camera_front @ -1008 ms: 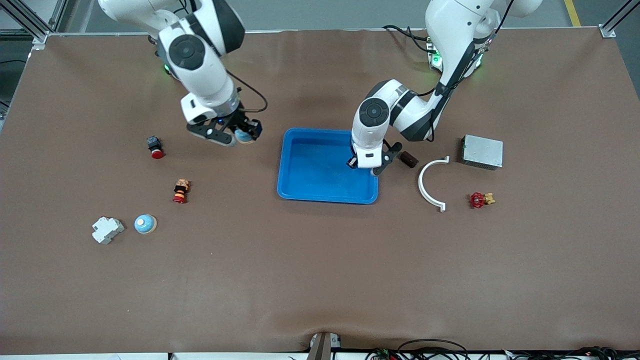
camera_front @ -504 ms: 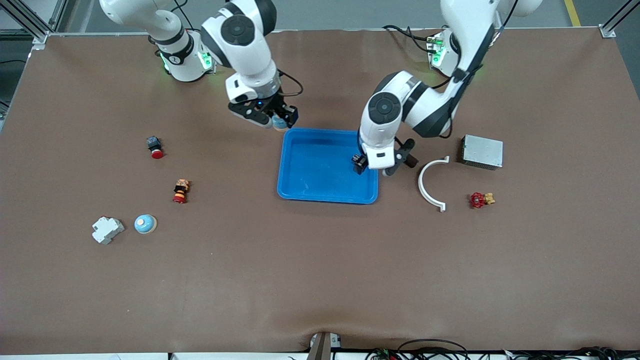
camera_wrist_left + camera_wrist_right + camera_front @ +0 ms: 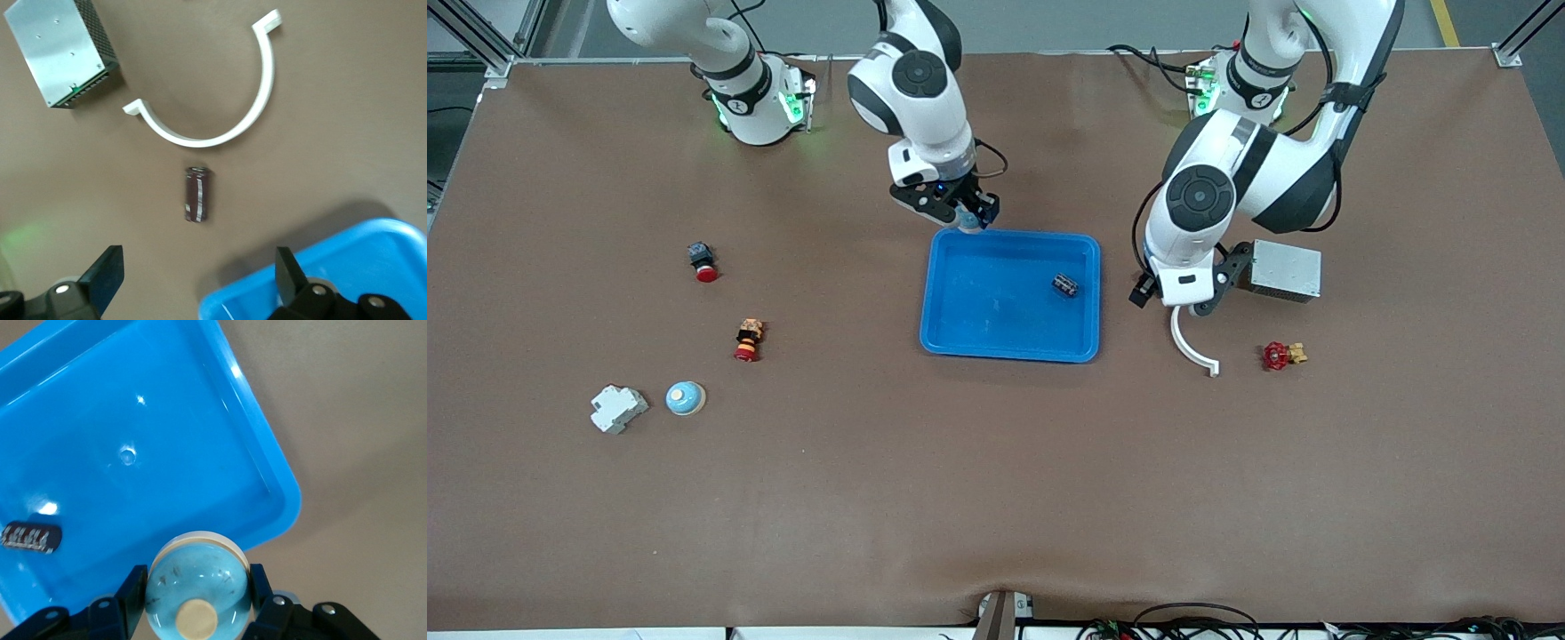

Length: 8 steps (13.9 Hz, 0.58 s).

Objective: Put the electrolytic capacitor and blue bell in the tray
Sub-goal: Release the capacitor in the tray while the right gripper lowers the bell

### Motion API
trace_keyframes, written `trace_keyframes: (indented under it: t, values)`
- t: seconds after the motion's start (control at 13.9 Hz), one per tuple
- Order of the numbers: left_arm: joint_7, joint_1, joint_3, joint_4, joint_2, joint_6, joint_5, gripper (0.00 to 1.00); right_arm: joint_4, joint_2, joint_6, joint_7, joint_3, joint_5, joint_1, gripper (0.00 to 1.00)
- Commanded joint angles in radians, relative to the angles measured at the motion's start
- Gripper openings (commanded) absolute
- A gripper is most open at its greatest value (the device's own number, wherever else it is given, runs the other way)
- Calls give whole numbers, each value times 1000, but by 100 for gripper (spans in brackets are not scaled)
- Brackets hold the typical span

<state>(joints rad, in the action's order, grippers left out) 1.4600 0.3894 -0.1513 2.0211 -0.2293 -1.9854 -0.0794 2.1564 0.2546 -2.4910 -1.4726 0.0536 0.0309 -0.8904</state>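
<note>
The right gripper (image 3: pixel 967 216) hangs over the tray's (image 3: pixel 1009 354) rim at the corner toward the robot bases, its fingers (image 3: pixel 132 592) clamped on the blue bell (image 3: pixel 197 585) across its widest part, knob outward; that seems a steady hold for carrying it in. Below it the tray floor is bare, so nothing blocks a drop except the raised rim it must cross. A second blue bell (image 3: pixel 686 397) sits well away toward the right arm's end of the table, beside a white block (image 3: pixel 617 408). The electrolytic capacitor (image 3: pixel 1064 285) already lies in the tray, near the side closest to the left gripper (image 3: pixel 1178 298). That gripper is spread wide and empty, above the table just outside the tray, over a white curved clip (image 3: pixel 220 113) and a brown cylinder (image 3: pixel 198 194), with the grey metal box (image 3: pixel 1284 269) near.
</note>
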Motion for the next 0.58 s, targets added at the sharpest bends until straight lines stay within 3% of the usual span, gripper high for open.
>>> trace_keyframes:
  t: [0.0,0.5]
  values:
    - [6,0,-5,71,-18,-22,-60,93,-98,107,11,-84,-17,-100,-7,0]
    - [36,-38,-2,176,-116,-288,-65,75,-150,160,6,-81,-23,-160,33,0]
